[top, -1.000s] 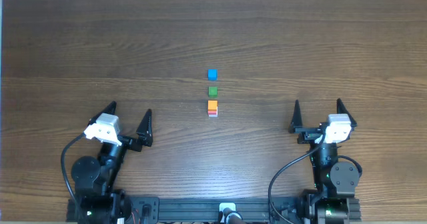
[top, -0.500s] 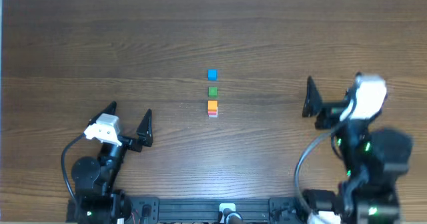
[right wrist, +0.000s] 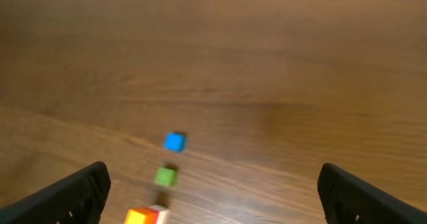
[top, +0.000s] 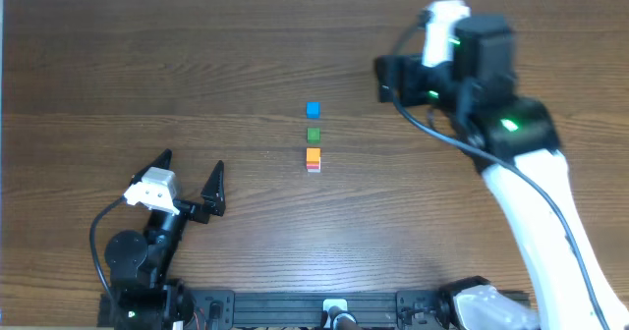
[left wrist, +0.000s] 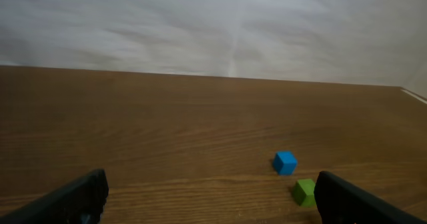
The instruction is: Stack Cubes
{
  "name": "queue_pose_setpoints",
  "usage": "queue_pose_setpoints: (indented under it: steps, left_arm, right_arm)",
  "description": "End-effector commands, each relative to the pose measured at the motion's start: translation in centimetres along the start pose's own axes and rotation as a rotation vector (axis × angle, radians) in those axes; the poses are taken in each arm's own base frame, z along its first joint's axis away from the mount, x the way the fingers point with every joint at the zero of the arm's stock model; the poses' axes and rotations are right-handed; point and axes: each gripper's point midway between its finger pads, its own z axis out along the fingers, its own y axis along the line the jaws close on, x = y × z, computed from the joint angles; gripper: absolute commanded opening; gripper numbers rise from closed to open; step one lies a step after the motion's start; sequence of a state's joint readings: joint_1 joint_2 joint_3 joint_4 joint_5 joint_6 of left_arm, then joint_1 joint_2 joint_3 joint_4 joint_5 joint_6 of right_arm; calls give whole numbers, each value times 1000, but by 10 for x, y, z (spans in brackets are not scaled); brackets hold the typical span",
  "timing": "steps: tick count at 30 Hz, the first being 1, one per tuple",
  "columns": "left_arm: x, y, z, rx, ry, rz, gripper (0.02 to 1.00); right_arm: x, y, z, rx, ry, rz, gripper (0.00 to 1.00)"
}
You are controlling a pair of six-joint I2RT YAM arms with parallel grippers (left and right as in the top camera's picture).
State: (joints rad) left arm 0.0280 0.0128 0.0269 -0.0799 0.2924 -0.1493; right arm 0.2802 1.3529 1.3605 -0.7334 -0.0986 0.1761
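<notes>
the right gripper point(right wrist: 212, 174) hangs lifted above the table point(top: 118, 55), its two fingers spread wide with nothing between them. the cubes lie ahead of it and below, off toward the left arm's side, in one short row. the blue cube point(right wrist: 175, 141) is farthest out along the row, and the green cube point(right wrist: 165, 177) comes next. the orange cube point(right wrist: 140, 217) is at the end of the row, close by one finger's side. a pale cube point(top: 314, 168) shows just at the orange one's edge (from above it looks as if orange sits on top of it, though i cannot tell for sure).

the left gripper point(top: 192, 160) sits low near its own base, also spread and empty. the blue and green cubes are ahead of it, beside one of its fingers, and well apart from it.

judging from this, the step in hand is the approach to a loose cube, with the stack only just begun at the orange end.

the next move calls for bringing the right gripper down and across until its open fingers straddle one loose cube. green is nearest the stack but has a neighbour close on either side. the fingers should therefore come down across the row, not along it, before they close.
</notes>
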Motion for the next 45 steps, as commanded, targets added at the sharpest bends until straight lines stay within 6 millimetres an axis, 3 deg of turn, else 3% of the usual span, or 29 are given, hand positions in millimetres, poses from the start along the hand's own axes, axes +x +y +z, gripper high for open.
queue_pose_setpoints:
  steps: [1, 9, 19, 32, 36, 45]
  left_arm:
    - [2, -2, 0, 14, -1, 16, 998]
    - [2, -2, 0, 14, -1, 16, 998]
    - [2, -2, 0, 14, -1, 16, 998]
    - [2, -2, 0, 14, -1, 16, 998]
    - [2, -2, 0, 14, -1, 16, 998]
    - [2, -2, 0, 14, -1, 16, 996]
  right_arm:
    - [17, 35, 47, -16, 116, 88, 991]
    - [84, 83, 124, -3, 388, 43, 991]
    - [134, 83, 168, 133, 599, 87, 993]
    - [193, 83, 195, 180, 757, 101, 991]
    - [197, 83, 195, 185, 771, 102, 985]
    - [198, 81, 196, 194, 769, 97, 768]
